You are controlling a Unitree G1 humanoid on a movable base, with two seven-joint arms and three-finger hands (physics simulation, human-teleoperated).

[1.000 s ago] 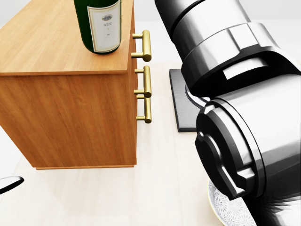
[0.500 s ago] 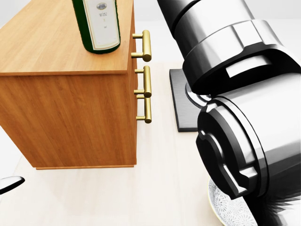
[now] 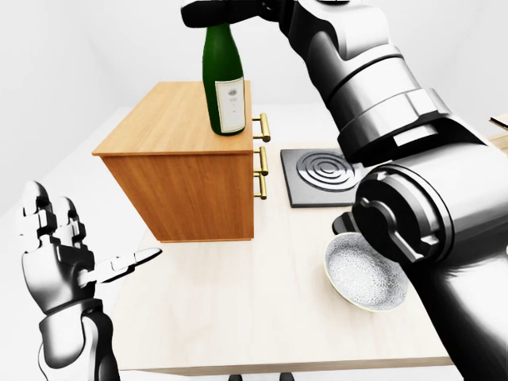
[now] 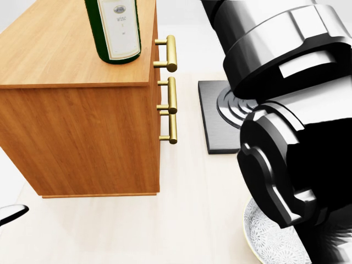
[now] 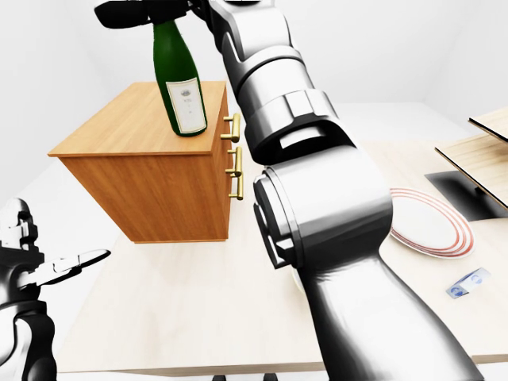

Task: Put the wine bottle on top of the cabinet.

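The green wine bottle [image 3: 223,87] with a white label stands on top of the wooden cabinet [image 3: 163,131], near the edge that carries the brass handles [image 3: 264,127]. It stands upright. My right hand [image 3: 208,16] is at the top edge of the left-eye view, its dark fingers open at the bottle's neck. The right arm fills the right of the head view. Low at the left of the left-eye view my left hand [image 3: 87,242] is raised with fingers spread and holds nothing.
The cabinet stands on a pale table [image 3: 238,317]. A dark hob plate [image 3: 321,175] lies right of the cabinet, and a patterned bowl [image 3: 367,274] sits below it. In the right-eye view there are a red-rimmed plate [image 5: 432,222], a small blue item [image 5: 464,284] and wooden boards [image 5: 486,151].
The bottle has straightened and turned slightly on the cabinet top. My right arm has shifted to the right and upward in the head view. The cabinet has not moved.
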